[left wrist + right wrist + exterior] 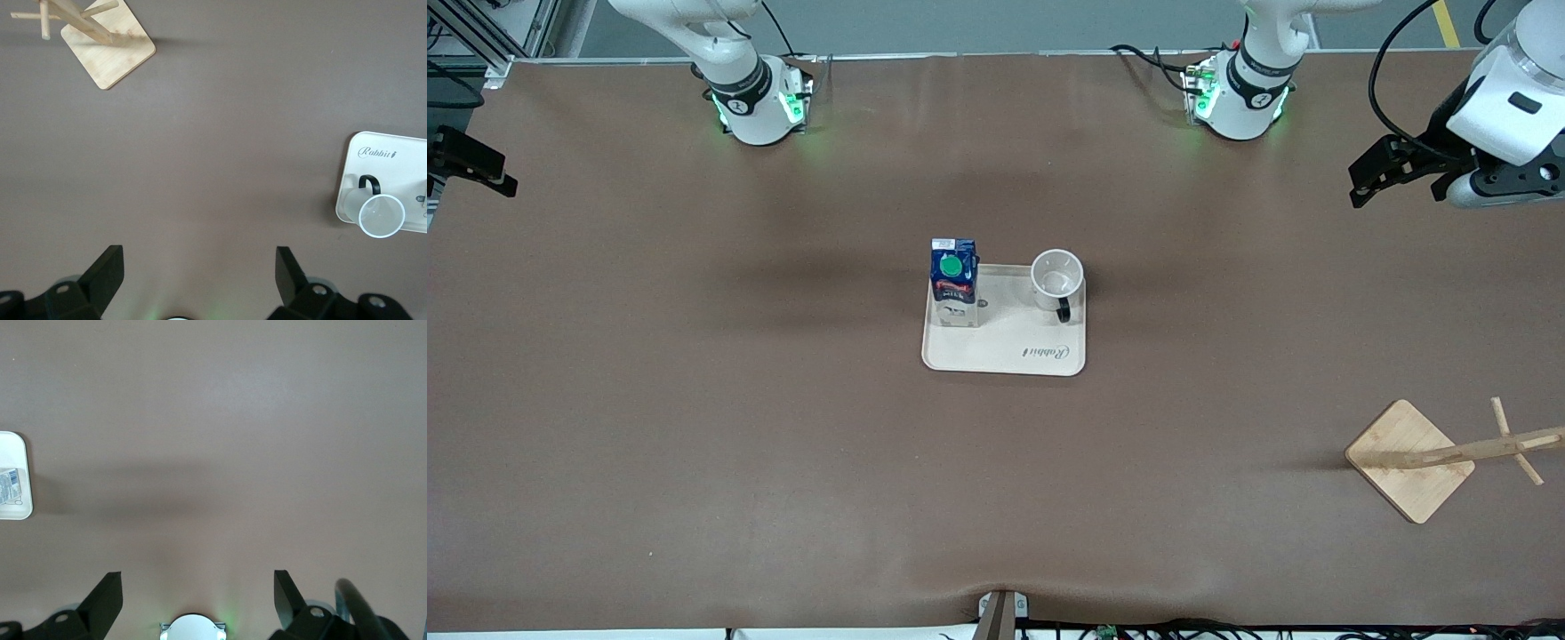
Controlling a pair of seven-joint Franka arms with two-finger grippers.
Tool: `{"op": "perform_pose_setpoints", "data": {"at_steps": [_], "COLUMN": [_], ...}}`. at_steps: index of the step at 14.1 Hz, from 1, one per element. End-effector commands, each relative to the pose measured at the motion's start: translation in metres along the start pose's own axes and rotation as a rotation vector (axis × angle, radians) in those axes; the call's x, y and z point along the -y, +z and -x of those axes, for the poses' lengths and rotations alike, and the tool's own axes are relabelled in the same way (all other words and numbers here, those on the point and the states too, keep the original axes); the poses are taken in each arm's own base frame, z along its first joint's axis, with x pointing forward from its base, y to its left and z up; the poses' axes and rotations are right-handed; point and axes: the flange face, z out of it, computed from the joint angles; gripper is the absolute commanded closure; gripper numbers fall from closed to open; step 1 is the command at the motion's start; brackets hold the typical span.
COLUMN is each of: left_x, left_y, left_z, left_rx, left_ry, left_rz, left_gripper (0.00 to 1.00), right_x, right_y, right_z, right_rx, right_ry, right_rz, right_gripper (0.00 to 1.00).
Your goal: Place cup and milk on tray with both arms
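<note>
Two items, the milk (pixel 953 281) and the cup (pixel 1057 278), are stood on the tray (pixel 1005 356) at mid-table. Only wrist views show both grippers, left (pixel 197 277) and right (pixel 197 600), spread open over bare table.

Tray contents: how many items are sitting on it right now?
2. The milk stands at the tray corner toward the right arm's end; the cup sits upright at the corner toward the left arm's end. Nothing seems hidden.

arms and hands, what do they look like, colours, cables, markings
Both arms are white jointed shells with black joint bands and green-lit bases; black cables run to the bases. The left hand is black with two wedge-shaped fingers; the right hand looks the same.
</note>
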Motion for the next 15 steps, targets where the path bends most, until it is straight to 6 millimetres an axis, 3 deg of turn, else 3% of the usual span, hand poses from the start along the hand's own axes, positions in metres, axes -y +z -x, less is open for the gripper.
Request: {"op": "perform_pose_setpoints", "data": {"at_steps": [1, 15], "left_x": [0.003, 0.014], "left_y": [-0.003, -0.014], "left_z": [0.007, 0.001], "left_rx": [0.006, 0.022], "left_ry": [-0.004, 0.043], "left_rz": [0.017, -0.042], "left_gripper": [0.00, 0.00], "right_x": [-0.002, -0.003], "right_y": [-0.002, -0.002], "right_z": [0.006, 0.007], "right_rx": [-0.002, 0.003], "right_ry": [0.006, 0.007], "right_rz": [-0.015, -0.016], "right_gripper": [0.00, 0.00]}}
